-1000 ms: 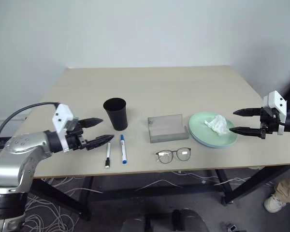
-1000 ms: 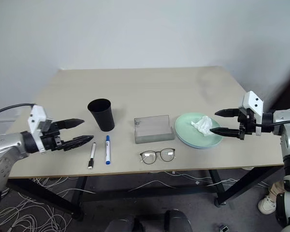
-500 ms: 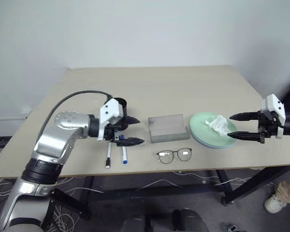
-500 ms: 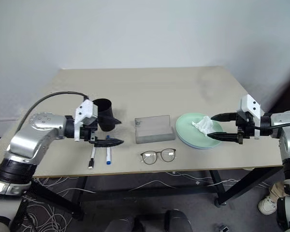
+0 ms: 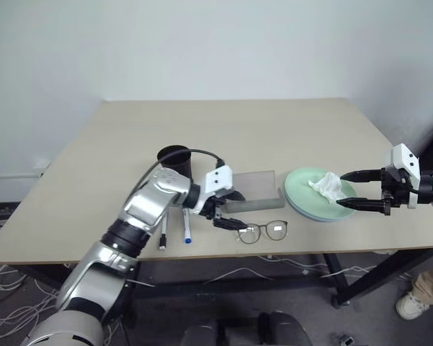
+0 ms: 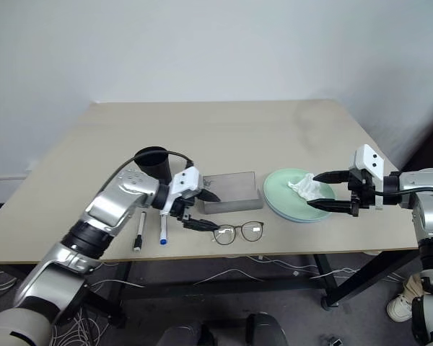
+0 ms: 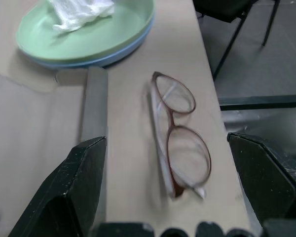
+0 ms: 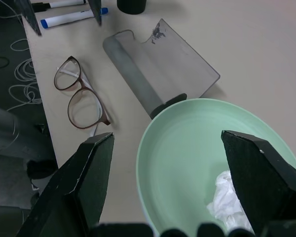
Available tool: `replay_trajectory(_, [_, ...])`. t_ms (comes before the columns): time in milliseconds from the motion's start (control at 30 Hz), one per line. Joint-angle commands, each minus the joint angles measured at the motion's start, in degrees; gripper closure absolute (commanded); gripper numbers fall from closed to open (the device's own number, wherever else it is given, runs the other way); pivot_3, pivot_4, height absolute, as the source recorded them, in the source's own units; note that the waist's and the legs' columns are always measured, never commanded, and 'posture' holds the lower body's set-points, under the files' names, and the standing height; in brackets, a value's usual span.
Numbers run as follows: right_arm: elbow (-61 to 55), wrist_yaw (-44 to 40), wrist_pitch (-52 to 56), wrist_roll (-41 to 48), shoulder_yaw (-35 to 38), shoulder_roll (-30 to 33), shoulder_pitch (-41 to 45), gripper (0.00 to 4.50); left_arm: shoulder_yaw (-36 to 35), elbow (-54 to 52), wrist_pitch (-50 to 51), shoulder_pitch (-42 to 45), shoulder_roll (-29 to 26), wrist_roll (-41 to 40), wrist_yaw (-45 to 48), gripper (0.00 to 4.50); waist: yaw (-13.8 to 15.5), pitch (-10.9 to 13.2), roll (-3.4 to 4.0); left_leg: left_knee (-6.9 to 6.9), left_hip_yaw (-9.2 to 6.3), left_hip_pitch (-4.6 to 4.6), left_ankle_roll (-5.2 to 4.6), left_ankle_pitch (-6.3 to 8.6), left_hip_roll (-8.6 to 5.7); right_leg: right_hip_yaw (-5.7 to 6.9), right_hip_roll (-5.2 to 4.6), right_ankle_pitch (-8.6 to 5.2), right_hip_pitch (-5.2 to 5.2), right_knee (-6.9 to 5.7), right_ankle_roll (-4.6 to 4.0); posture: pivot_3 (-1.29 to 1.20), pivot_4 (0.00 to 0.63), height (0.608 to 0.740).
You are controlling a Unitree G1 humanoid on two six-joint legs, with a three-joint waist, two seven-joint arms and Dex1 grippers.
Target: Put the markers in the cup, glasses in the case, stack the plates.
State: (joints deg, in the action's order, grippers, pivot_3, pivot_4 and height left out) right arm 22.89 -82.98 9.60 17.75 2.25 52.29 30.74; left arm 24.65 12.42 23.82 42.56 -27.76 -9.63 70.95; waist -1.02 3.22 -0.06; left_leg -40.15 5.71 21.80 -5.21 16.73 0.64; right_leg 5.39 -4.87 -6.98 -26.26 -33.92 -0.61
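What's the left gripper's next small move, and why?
Probably ease the left gripper down and forward onto the glasses, then close. Its fingers stand open, framing the folded glasses in the wrist view without touching them. The case lies open right beside them, ready to receive.

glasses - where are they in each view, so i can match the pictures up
Left eye view: glasses at the table's near edge, in front of the case.
Right eye view: same spot.
Left wrist view: centre, between the open fingers.
Right wrist view: upper left.
Shared landmark: the case beside them.
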Motion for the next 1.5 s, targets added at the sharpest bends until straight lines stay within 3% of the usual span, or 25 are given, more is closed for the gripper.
replay_trajectory(33, [-1.85,0.68,-0.25,-0.02,0.77,0.30,0.42,0.75,1.71,1.91,-2.53,3.03,1.98,3.32,-0.57,0.34,-0.02,0.00,0.00,-0.02,-0.01,0.02,-0.01,0.01,0.00,0.00,0.00,0.00,-0.01,0.00,0.00,0.00,0.000,0.740])
replay_trajectory(500, [-3.40,2.19,0.60,0.13,0.20,0.20,-0.89,0.75,5.59,4.85,0.77,9.98,10.39,9.36,-1.35,0.34,0.03,0.00,0.00,-0.17,-0.08,0.13,-0.18,0.10,-0.02,0.00,-0.01,0.02,-0.02,0.01,0.03,0.00,0.000,0.740])
replay_trajectory(800, [-4.17,3.59,0.94,0.20,0.24,-0.07,-1.69,0.75,9.91,6.65,-1.33,14.18,13.20,19.34,-7.45,0.34,0.07,0.01,-0.02,-0.20,-0.08,0.15,-0.22,0.12,-0.02,-0.01,-0.01,0.03,-0.03,0.02,0.05,0.00,0.000,0.740])
replay_trajectory(867, [-4.53,3.90,1.10,0.34,0.29,-0.13,-1.99,0.75,11.40,6.82,0.26,15.11,13.28,22.09,-8.42,0.34,0.07,0.01,-0.01,-0.26,-0.11,0.23,-0.24,0.13,-0.03,0.01,-0.01,0.04,-0.05,0.02,0.08,0.00,0.000,0.740])
replay_trajectory(1500, [-8.05,6.21,2.70,1.06,1.46,0.40,-5.32,0.75,14.14,9.07,19.82,21.31,17.39,21.96,1.31,0.34,0.03,0.02,-0.02,-0.33,-0.13,0.29,-0.33,0.18,-0.03,0.00,-0.01,0.06,-0.08,0.03,0.12,0.00,0.000,0.740])
